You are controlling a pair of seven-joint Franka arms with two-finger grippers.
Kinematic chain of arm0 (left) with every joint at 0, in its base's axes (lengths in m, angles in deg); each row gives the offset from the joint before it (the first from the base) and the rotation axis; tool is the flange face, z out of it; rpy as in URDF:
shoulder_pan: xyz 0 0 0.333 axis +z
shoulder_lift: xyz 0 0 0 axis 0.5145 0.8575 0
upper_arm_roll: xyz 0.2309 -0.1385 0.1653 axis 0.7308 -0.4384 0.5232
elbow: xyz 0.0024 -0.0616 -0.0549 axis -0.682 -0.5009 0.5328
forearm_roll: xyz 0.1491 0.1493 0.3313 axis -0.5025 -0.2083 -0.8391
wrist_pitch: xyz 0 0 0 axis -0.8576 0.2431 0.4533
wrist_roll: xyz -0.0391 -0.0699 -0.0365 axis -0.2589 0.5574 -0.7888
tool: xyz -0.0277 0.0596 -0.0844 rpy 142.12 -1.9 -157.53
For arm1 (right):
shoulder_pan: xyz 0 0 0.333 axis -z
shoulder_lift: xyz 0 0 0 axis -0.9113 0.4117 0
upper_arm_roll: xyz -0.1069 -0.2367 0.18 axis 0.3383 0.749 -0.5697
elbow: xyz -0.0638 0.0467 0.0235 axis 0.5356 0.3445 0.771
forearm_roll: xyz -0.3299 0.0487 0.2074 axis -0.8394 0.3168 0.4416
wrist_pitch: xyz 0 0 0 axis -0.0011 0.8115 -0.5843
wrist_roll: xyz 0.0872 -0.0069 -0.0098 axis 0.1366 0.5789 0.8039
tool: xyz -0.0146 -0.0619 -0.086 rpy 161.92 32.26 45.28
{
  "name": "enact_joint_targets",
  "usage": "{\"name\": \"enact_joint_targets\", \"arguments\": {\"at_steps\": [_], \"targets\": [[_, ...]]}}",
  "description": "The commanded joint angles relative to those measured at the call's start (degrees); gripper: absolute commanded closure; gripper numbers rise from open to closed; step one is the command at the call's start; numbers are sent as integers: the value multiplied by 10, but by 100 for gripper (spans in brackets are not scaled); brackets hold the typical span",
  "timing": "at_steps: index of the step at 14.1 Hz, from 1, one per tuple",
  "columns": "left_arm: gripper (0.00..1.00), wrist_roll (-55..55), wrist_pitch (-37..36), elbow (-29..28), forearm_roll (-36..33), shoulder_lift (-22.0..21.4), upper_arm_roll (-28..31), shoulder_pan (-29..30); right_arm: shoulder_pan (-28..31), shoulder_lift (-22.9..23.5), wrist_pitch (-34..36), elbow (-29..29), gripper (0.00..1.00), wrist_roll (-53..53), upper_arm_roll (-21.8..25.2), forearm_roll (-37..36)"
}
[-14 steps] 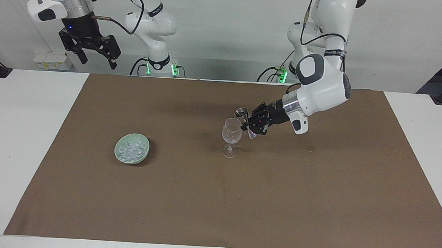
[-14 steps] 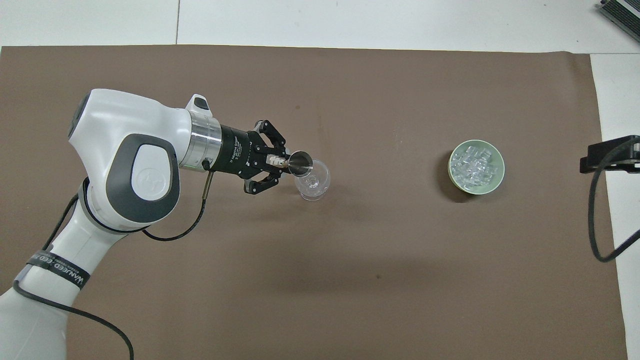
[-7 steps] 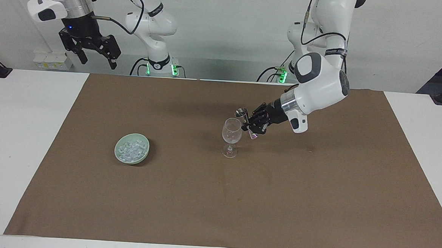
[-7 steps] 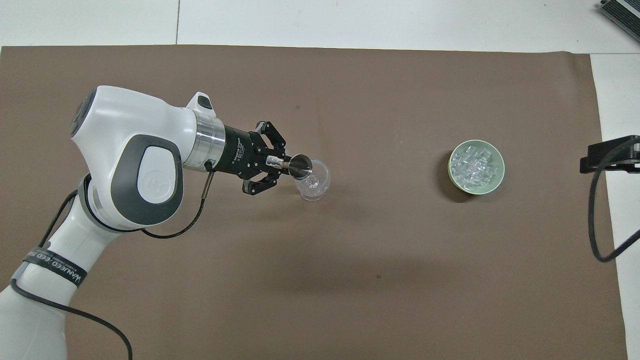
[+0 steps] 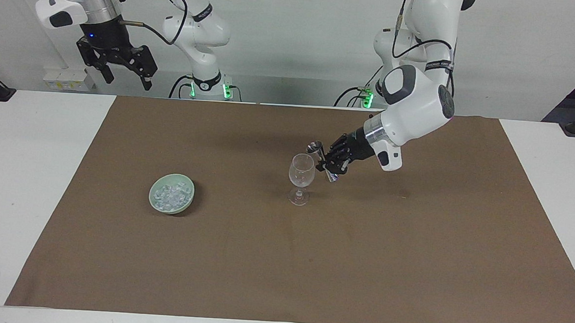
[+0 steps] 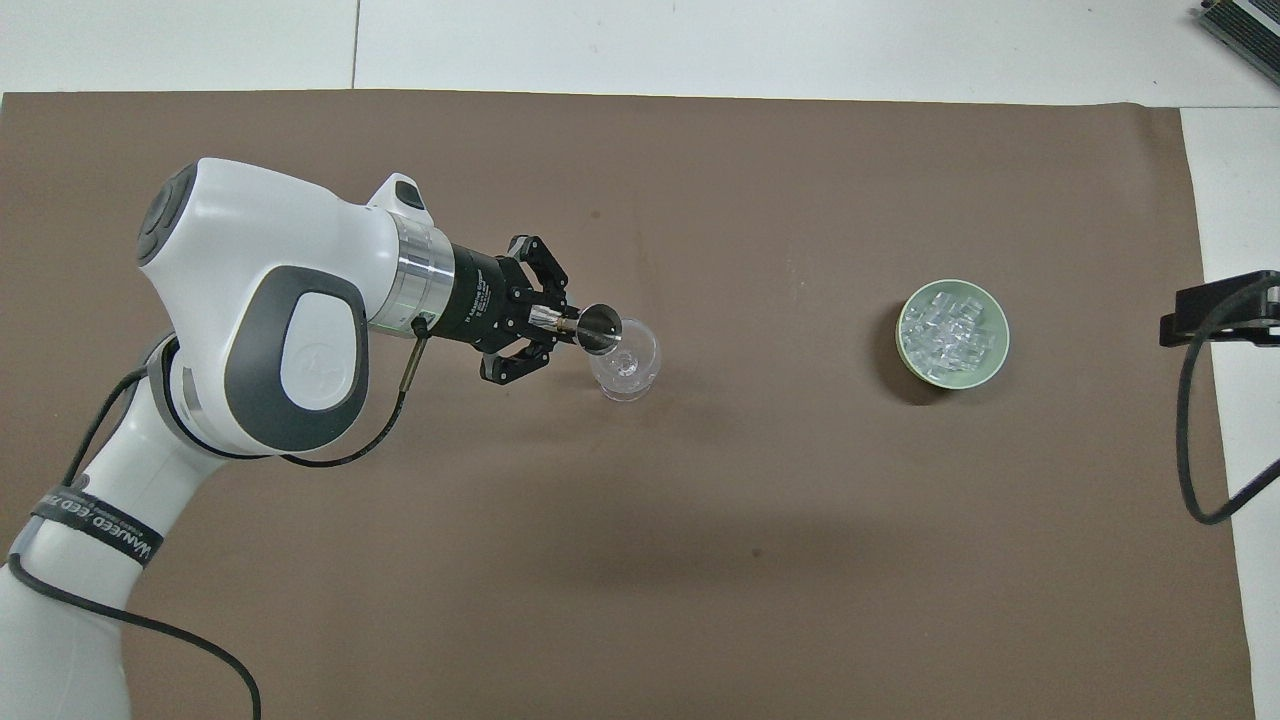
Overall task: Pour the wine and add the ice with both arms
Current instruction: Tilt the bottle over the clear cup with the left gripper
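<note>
White table (image 5: 35, 178) carries a brown mat (image 5: 292, 260) covering most of its top, white margins left at both ends

Left arm (image 5: 414, 97) reaches out low over the middle of the mat, wrist turned nearly horizontal. Right arm (image 5: 191, 23) waits, raised above its own end of the table close to the bases

Right gripper (image 5: 124, 74) hangs in the air over the table edge at the right arm's end, fingers spread apart, nothing between them; in the overhead view only a dark tip of it shows at the frame edge (image 6: 1215, 308)

Left gripper (image 5: 323, 159) has its fingertips brought together on a small metal measuring cup (image 5: 314, 146), clamped by its stem, links splayed to the sides. Overhead, the cup's mouth (image 6: 600, 327) overlaps the rim of the glass

Pale green bowl (image 5: 171, 193) sits on the mat toward the right arm's end, well apart from the glass

Stemmed wine glass (image 5: 301, 178) stands upright mid-mat, just beside the left gripper; cannot tell if any liquid is in it

Ice (image 5: 170, 194): clear chunks heaped in the green bowl (image 6: 952, 332), all inside its rim
</note>
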Motion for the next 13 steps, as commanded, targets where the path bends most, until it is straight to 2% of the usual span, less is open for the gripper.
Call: {"name": "enact_joint_targets", "arguments": {"at_steps": [1, 13], "targets": [[100, -43, 34, 10, -28, 1, 7, -13, 5, -14, 0, -16, 0, 8, -2, 7], [100, -65, 56, 2, -78, 1, 8, -34, 5, -14, 0, -16, 0, 8, -2, 7]]}}
